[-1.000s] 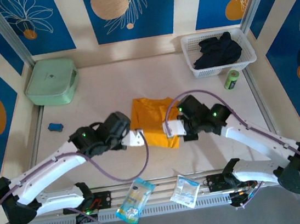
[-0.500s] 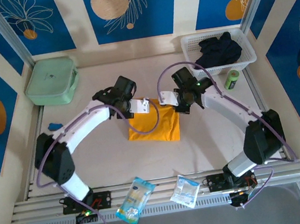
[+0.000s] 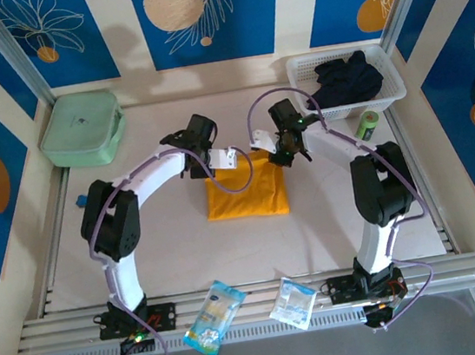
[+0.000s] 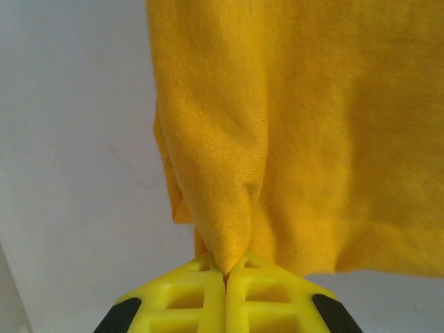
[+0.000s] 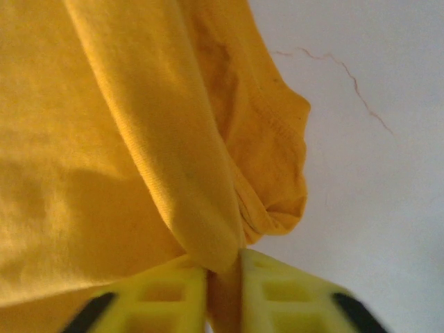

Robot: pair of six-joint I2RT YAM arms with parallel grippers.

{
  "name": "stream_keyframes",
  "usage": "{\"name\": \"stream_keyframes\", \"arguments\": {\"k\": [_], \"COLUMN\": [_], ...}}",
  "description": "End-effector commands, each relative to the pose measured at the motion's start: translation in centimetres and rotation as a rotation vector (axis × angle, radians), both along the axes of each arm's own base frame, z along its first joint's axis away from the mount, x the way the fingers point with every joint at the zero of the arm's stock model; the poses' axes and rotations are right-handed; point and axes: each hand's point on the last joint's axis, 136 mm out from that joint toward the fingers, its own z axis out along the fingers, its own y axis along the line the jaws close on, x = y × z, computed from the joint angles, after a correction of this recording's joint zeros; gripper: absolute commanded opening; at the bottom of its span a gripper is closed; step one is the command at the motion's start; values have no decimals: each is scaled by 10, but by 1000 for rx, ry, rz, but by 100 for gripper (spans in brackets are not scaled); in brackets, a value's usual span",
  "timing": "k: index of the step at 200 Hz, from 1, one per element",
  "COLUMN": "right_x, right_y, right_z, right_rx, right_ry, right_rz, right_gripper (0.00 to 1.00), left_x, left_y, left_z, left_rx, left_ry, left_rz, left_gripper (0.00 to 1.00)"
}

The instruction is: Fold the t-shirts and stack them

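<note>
**Top external view.** The orange-yellow t-shirt [image 3: 247, 195] lies folded into a rough rectangle at the middle of the desk [image 3: 167, 239], between the two arms. The left end effector [image 3: 229, 157] sits at the far left corner of the t-shirt. The right end effector [image 3: 260, 150] sits at the far right corner. A white basket [image 3: 309, 107] holding dark garments [image 3: 344, 80] stands at the far right of the desk. A mint-green zip case [image 3: 82, 130] stands at the far left.

**Left wrist view.** The left end effector [image 4: 226, 269] is fully closed. Its two yellow fingers meet and pinch a pointed fold of the t-shirt [image 4: 312, 125]. The rest of the cloth spreads over the pale desk [image 4: 69, 139].

**Right wrist view.** The fingers of the right end effector [image 5: 222, 263] stand a narrow gap apart. A fold of the t-shirt [image 5: 104, 139] fills that gap and appears to be clamped, though the contact itself is partly hidden. A hemmed edge is bunched just beside the fingers.
</note>
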Motion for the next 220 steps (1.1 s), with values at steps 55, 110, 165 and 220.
{"name": "stream_keyframes", "arguments": {"k": [55,110,165,220], "right_x": [46,39,-42,-104], "right_y": [5,-26,-29,-7], "right_z": [42,115,101,41], "right_rx": [213,429,429,321], "right_ry": [-126,-62,194,331], "right_rz": [-192,-632,-926,-1107], "right_gripper": [76,82,71,69], "left_x": [73,82,7,-91], "left_y": [4,29,75,51], "left_z": [39,153,190,106], "left_rx": [-125,-384,-583,-627], "left_ry": [-285,-496,-277,304], "left_rz": [238,511,949,1150], "left_gripper": [67,87,93,80]}}
